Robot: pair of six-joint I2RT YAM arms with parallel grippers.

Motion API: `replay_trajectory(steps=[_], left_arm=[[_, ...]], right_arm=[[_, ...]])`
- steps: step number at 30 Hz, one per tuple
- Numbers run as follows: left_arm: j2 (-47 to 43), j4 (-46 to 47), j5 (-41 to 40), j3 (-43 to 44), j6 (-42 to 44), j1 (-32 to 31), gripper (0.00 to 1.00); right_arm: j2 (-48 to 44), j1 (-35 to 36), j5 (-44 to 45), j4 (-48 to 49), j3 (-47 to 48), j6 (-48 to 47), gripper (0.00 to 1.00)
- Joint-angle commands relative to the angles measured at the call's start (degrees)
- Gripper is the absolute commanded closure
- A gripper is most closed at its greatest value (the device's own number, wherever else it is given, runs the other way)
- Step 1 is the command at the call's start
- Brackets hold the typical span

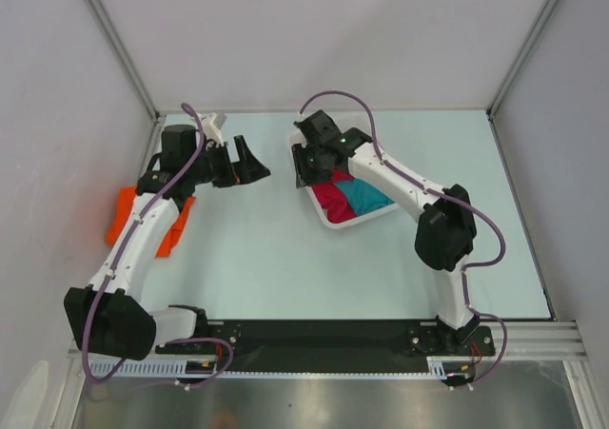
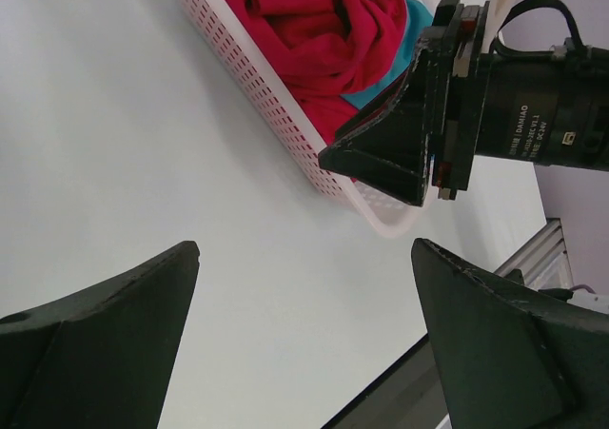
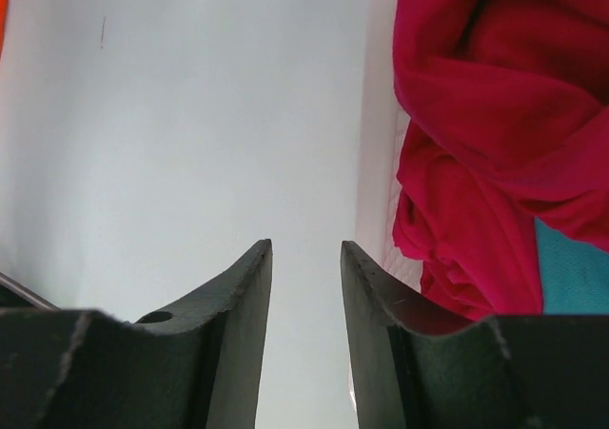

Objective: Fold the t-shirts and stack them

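Pale table [image 1: 285,267] bears basket [image 1: 344,223] holding crumpled crimson-pink t-shirt [image 1: 328,202] beside teal t-shirt [image 1: 367,195].

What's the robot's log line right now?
left claw open, empty; right claw by basket; pink shirt, teal shirt in basket; orange shirt on table

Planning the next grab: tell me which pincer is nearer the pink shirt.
Right. The right pincer hangs at the edge of the basket, beside the pink shirt; the left pincer is over bare table, apart from it.

Left fingers [image 2: 105,334] spread wide above the table [image 2: 143,144]; crimson-pink t-shirt [image 2: 324,20] heaped in white basket [image 2: 276,115]
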Motion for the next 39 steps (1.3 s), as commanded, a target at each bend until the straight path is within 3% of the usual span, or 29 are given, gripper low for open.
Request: replay_trajectory(steps=[1, 11, 21, 33, 39], left_arm=[[-1.9, -0.7, -0.9, 1.8, 1.6, 0.8, 0.00], [-2.3, 0.1, 0.0, 0.4, 1.8, 1.0, 0.00], [-0.6, 2.8, 1.8, -0.5, 0.2, 1.1, 0.00], [-0.2, 1.9, 1.4, 0.2, 1.9, 2.4, 0.00], [0.9, 1.4, 2.0, 1.1, 2.4, 4.0, 0.00]], right_arm=[[-1.8, 2.0, -1.3, 1.4, 0.3, 0.2, 0.59], [-5.1, -0.4, 5.7, 0.9, -3.0, 0.2, 0.59], [-15.1, -10.8, 8.4, 8.1, -19.0, -0.2, 0.60], [-2.3, -15.1, 7.3, 11.2, -20.1, -0.9, 0.61], [5.3, -8.6, 2.1, 11.7, -14.0, 0.0, 0.62]])
